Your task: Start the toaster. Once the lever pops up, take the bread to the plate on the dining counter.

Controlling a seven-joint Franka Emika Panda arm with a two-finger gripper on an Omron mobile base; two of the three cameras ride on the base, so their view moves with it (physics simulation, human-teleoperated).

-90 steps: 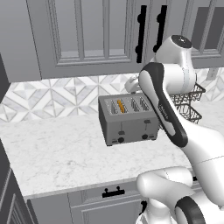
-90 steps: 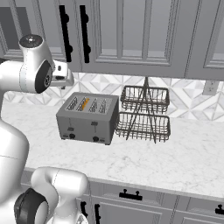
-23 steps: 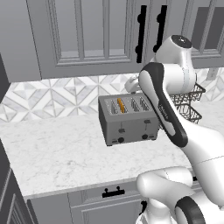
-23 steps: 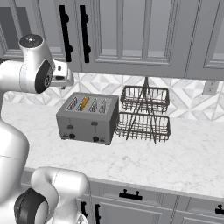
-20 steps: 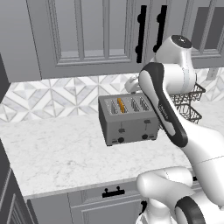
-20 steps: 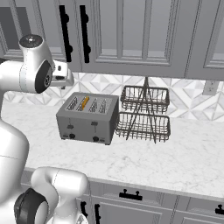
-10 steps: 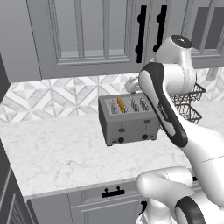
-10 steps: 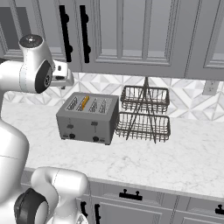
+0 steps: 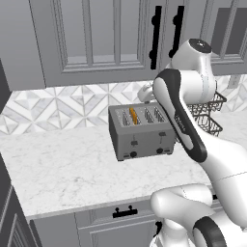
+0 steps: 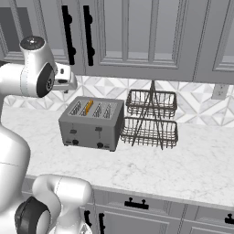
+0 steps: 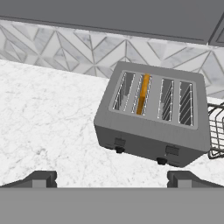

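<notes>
The toaster (image 11: pixel 153 120) sits on the counter (image 11: pixel 48 113). The bread (image 11: pixel 142 93) stands in its second slot from the left. The lever (image 11: pixel 119 141) is on its front, left side. The claw (image 11: pixel 111 178) hangs above the toaster, wide open, holding nothing.

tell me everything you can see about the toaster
The toaster is a boxy grey metal four-slot unit standing upright on the white marble worktop, beside a wire rack. The bread sits in its second slot from the left. Two dark levers and two black knobs mark its front. Nothing else touches it.
</notes>
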